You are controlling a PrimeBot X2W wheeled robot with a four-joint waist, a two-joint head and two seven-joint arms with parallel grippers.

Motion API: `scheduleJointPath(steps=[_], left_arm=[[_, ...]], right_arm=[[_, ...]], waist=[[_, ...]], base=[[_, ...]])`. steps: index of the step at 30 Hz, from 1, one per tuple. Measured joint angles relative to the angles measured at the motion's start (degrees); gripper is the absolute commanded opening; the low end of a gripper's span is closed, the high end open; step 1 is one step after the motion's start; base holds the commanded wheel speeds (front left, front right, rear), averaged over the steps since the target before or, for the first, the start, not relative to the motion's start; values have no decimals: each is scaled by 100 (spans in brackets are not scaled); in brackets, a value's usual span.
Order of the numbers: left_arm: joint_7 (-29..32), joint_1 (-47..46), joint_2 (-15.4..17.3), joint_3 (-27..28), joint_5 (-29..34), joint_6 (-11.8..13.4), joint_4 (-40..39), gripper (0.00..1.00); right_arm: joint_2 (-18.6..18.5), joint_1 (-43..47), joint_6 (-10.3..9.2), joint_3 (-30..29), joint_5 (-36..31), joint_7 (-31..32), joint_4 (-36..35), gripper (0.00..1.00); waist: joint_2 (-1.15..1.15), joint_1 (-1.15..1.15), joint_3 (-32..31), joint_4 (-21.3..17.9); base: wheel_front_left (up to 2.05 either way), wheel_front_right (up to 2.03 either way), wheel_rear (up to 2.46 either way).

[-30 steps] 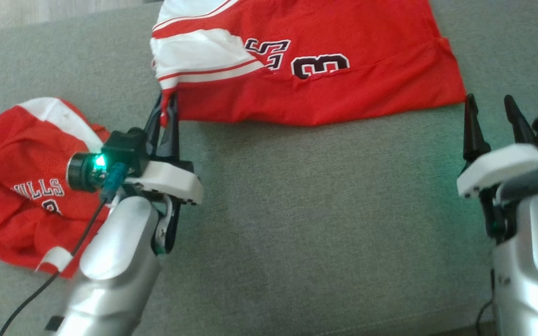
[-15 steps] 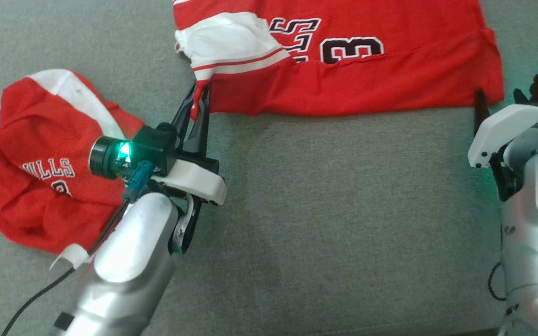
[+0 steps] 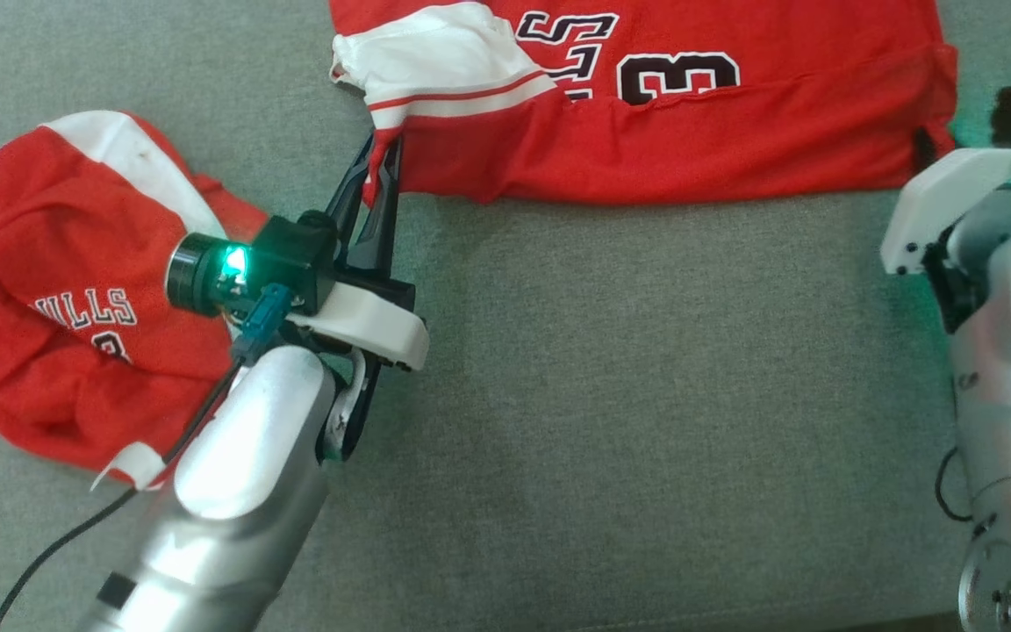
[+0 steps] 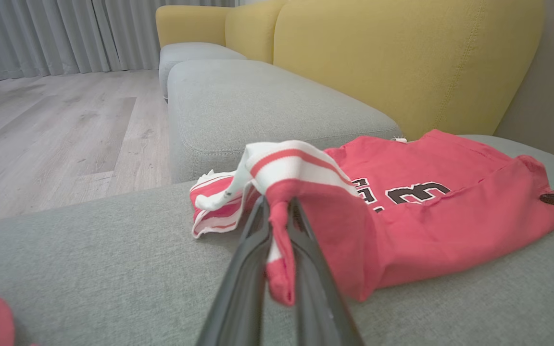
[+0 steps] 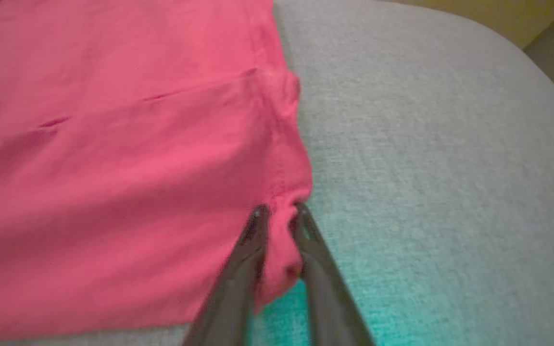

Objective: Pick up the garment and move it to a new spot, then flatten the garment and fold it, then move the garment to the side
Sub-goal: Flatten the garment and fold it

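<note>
Starting at my far left, a second red jersey lies crumpled on the grey sofa seat, off to the outer side of the left arm and apart from its fingers; I leave it alone.

The left gripper is clamped nearly closed on the near left corner of the red number-3 jersey, with a fold of red cloth and white trim pinched between its fingers and hanging a little below them. From there the jersey spreads ahead of the fingertips and away toward my other arm, its long axis running crosswise from one gripper to the other.

The right gripper sits at the opposite near corner. On its wrist camera the fingers are drawn in close with the hem corner bunched between them, so I read it as gripping, though that picture is soft.

Each arm has its own corner, and neither is nearer the work. I judge that the next move turns on drawing the two corners apart along that crosswise line, evenly, to pull the near hem taut.
</note>
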Motion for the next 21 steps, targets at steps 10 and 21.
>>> scheduleJointPath(steps=[10, 21], left_arm=[[45, 76, 49, -12, -70, 1, 222, 0], [258, 559, 105, -209, -221, -12, 626, 0]], right_arm=[[-357, 34, 1, 415, 103, -352, 517, 0], [-754, 437, 1, 1043, 534, -285, 715, 0]], waist=[[0, 0, -348, -12], [0, -1, -998, -83]], base=[[0, 0, 0], [0, 0, 0]])
